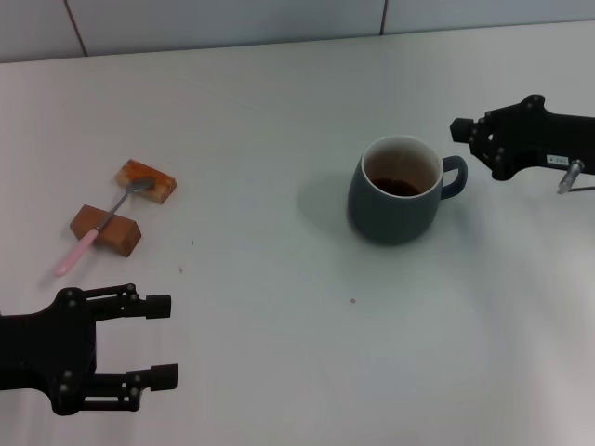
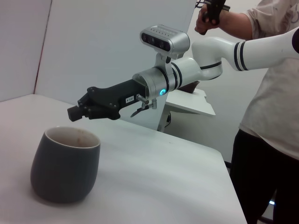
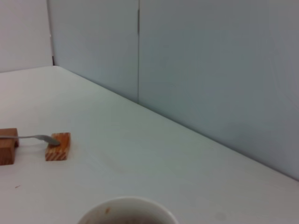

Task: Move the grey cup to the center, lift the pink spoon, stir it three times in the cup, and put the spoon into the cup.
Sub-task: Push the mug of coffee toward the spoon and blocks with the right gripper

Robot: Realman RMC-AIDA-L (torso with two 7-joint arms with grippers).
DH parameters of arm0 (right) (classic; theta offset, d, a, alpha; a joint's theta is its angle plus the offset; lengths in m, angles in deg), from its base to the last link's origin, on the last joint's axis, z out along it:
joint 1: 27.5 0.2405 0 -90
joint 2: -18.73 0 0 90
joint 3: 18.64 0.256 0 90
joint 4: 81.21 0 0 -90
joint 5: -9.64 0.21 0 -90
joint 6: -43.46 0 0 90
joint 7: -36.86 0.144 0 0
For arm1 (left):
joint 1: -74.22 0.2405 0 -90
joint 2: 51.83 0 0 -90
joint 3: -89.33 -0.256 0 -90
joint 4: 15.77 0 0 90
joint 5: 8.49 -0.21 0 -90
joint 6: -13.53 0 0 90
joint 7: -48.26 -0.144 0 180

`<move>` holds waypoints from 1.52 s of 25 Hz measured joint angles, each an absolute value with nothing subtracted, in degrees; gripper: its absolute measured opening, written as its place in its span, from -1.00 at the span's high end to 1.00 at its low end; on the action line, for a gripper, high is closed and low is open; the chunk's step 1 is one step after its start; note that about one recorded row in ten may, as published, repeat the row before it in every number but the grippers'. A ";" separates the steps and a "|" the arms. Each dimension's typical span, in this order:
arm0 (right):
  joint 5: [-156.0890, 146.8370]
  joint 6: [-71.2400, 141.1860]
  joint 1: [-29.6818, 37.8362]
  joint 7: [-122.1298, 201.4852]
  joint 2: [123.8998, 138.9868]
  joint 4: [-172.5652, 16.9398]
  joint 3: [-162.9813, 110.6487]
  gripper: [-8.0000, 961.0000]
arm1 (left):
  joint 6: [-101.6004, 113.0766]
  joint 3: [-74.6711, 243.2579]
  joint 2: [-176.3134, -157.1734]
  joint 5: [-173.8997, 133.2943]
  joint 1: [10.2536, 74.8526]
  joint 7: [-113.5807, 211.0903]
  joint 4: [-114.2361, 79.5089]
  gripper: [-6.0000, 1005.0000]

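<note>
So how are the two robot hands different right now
The left hand is open, fingers spread, low on the near left of the table, close to the spoon. The right hand sits far right, its tip just beside the cup handle; it is shut. Both are black and hold nothing.

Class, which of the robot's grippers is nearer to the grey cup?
Right. The right gripper sits just beside the grey cup, by its handle; the left gripper is far off near the table's front left.
</note>
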State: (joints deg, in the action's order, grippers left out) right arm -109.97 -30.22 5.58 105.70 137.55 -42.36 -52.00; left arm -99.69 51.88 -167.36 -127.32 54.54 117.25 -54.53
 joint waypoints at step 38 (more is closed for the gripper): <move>-109.77 -26.42 10.28 108.69 137.74 -48.39 -60.55 0.98 | -99.96 51.88 -167.18 -127.23 54.70 117.32 -54.53 -0.56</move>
